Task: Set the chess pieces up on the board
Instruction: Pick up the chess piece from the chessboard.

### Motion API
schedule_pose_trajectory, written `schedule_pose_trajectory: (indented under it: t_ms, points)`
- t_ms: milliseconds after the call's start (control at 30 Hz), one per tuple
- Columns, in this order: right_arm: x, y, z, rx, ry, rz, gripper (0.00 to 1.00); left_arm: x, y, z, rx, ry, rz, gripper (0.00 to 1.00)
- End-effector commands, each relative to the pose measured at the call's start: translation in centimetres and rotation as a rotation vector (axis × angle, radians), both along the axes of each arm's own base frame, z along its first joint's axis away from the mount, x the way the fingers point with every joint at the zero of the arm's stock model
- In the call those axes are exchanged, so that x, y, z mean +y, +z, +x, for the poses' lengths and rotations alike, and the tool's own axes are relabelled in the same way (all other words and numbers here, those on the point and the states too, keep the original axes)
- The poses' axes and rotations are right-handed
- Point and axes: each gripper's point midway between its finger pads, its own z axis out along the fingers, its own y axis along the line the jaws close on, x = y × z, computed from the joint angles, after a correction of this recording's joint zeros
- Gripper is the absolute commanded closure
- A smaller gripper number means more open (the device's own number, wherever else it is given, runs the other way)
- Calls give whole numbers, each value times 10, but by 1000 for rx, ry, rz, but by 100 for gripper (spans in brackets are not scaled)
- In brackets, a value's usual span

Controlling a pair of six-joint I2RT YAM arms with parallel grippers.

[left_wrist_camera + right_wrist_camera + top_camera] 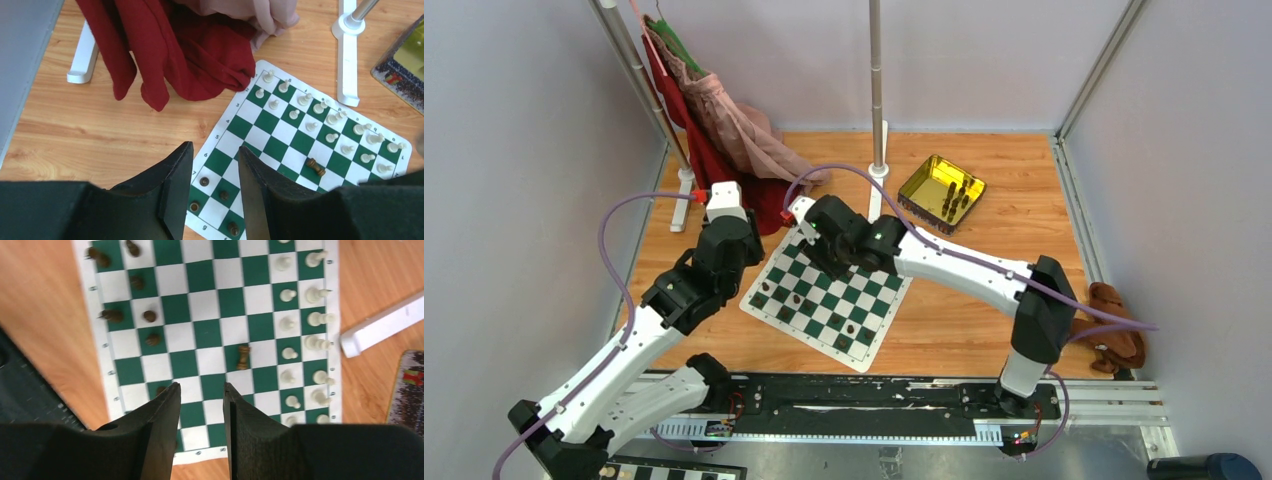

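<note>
Starting with the wooden surface: nothing seen pinning down the board, a thin green-and-white mat lying askew at mid-surface, so risks dragging or rucking it with any low sweep and toppling whatever stands on it. Just off the board's far corner, the red cloth drooping to the surface, close enough to snag a wrist reaching that way. Well beyond the board's far-right edge, the yellow tray holding more dark figures, hence probably repeated trips across the white ranks. Over the board, the right end effector, released and empty, fingers parted. Over the board's far-left edge, the left end effector, likewise released with nothing between its fingers. Crowds both arms above one small mat, inviting a bump between them. Along the board's far-right edge, two packed rows of white chess pieces, easy to clip in passing. Toward the board's near-left edge, scattered dark chess pieces, not yet in ranks. Near the board's middle, one tipped dark piece lying on its side: awkward to pinch, likely to roll or squirt out from closing fingers into the white rows just beside it.
</note>
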Motion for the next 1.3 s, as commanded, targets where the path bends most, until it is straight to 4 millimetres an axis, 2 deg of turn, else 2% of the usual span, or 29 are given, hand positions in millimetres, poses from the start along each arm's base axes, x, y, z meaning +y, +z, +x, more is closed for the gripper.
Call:
schedule_pose_trajectory:
  t_ms: [0, 133, 367, 633, 767, 1033, 1267]
  points:
    - [-10, -19, 39, -27, -47, -95, 59, -9, 5, 4, 7, -49, -12, 55]
    - [-22, -37, 68, -7, -101, -128, 61, -13, -3, -2, 28, -90, -31, 54]
    - [-43, -63, 89, 7, -159, -124, 63, -20, -17, -6, 63, -156, -11, 53]
    - [-53, -88, 81, 61, -152, -121, 64, -24, -35, -9, 122, -179, -10, 53]
    - [-53, -97, 71, 88, -119, -89, 64, -26, -33, -7, 123, -191, -5, 54]
    - [-48, -105, 68, 88, -81, -22, 64, -31, -37, -8, 139, -210, -12, 55]
    - [-50, -113, 69, 97, -71, 0, 64, -31, -38, -9, 144, -210, -15, 55]
